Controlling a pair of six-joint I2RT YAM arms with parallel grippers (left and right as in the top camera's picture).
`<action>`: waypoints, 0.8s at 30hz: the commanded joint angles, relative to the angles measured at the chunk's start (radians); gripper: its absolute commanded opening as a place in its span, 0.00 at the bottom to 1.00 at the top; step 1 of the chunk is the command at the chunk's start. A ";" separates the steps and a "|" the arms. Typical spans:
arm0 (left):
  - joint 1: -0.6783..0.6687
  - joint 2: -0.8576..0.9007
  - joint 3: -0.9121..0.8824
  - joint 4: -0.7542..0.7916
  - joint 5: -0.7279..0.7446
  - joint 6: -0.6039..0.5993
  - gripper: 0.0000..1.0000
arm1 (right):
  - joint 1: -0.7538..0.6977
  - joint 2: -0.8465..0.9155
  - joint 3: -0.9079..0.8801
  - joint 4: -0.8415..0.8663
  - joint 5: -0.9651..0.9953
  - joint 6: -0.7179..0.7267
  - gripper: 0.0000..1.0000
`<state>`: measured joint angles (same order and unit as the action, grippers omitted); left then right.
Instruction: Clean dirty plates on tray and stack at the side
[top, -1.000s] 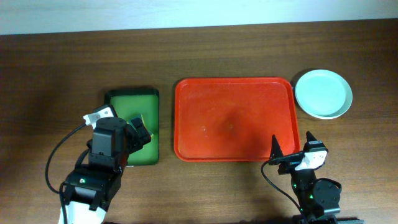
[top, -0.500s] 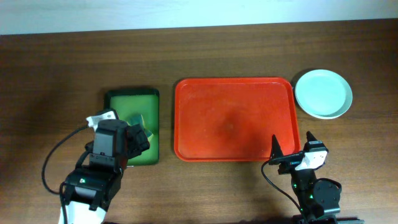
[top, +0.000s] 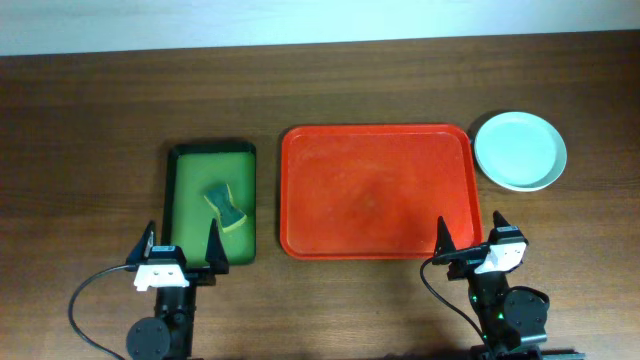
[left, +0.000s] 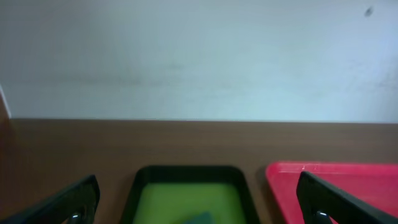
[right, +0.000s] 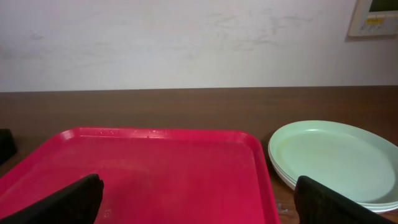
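The red tray lies in the middle of the table with no plates on it; it also shows in the right wrist view and the left wrist view. The plates sit stacked to the tray's right, pale mint on top; the right wrist view shows the stack's rims. My left gripper is open and empty at the front edge below the green tray. My right gripper is open and empty at the red tray's front right corner.
A small dark-rimmed green tray stands left of the red tray and holds a green and yellow sponge. A pale wall runs behind the table.
My left arm has let go of the sponge on the green tray and pulled back to the front edge, fingers open. The right arm has not moved.
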<state>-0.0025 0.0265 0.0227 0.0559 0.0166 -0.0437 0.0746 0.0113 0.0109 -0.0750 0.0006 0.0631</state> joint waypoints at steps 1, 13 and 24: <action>0.033 -0.022 -0.014 -0.049 0.022 0.023 0.99 | -0.005 -0.006 -0.005 -0.006 0.008 -0.003 0.99; 0.027 -0.022 -0.014 -0.140 -0.012 0.068 0.99 | -0.005 -0.006 -0.005 -0.006 0.008 -0.003 0.99; 0.027 -0.021 -0.014 -0.140 -0.012 0.067 0.99 | -0.005 -0.006 -0.005 -0.006 0.008 -0.003 0.98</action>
<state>0.0292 0.0135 0.0166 -0.0834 0.0116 0.0078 0.0746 0.0113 0.0109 -0.0750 0.0002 0.0631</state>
